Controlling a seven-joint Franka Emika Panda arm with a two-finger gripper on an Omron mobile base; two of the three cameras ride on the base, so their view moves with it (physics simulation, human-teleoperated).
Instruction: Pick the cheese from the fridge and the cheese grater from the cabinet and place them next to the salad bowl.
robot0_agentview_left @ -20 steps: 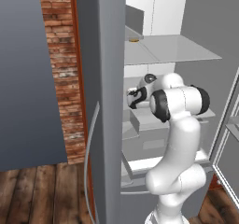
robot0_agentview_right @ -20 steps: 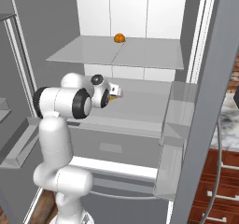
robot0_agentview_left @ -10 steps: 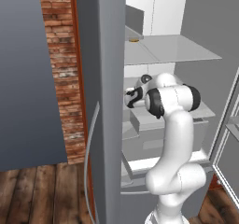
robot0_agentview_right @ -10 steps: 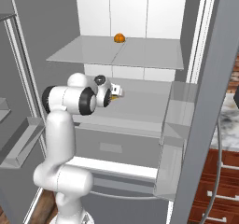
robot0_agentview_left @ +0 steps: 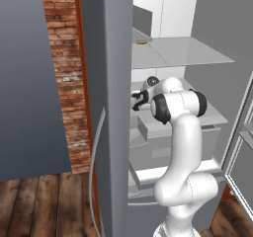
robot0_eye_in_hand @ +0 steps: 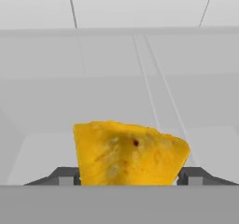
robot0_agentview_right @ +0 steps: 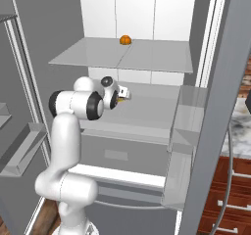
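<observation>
The cheese (robot0_eye_in_hand: pixel 126 155), a yellow-orange wedge, lies on the middle shelf (robot0_agentview_right: pixel 147 111) of the open fridge (robot0_agentview_left: pixel 111 83). In the hand view it sits right between my dark fingertips (robot0_eye_in_hand: pixel 65 176), and both press against its sides. My gripper (robot0_eye_in_hand: pixel 128 177) is shut on the wedge. In the right base view the gripper (robot0_agentview_right: pixel 122 95) reaches into the fridge over that shelf, with a sliver of yellow cheese (robot0_agentview_right: pixel 120 101) at its tip. The left base view shows the gripper (robot0_agentview_left: pixel 137 101) just past the door's edge. The cheese grater, cabinet and salad bowl are out of view.
A small orange round thing (robot0_agentview_right: pixel 125 40) sits on the glass shelf above. The fridge door with its bins (robot0_agentview_right: pixel 188 131) stands open on the right, and a curved silver handle (robot0_agentview_left: pixel 94 172) and a brick wall (robot0_agentview_left: pixel 64 58) are on the left. Wooden drawer fronts (robot0_agentview_right: pixel 235 180) are low right.
The arm's elbow has swung a little further toward the fridge. The fingers have stayed on the sides of the cheese.
</observation>
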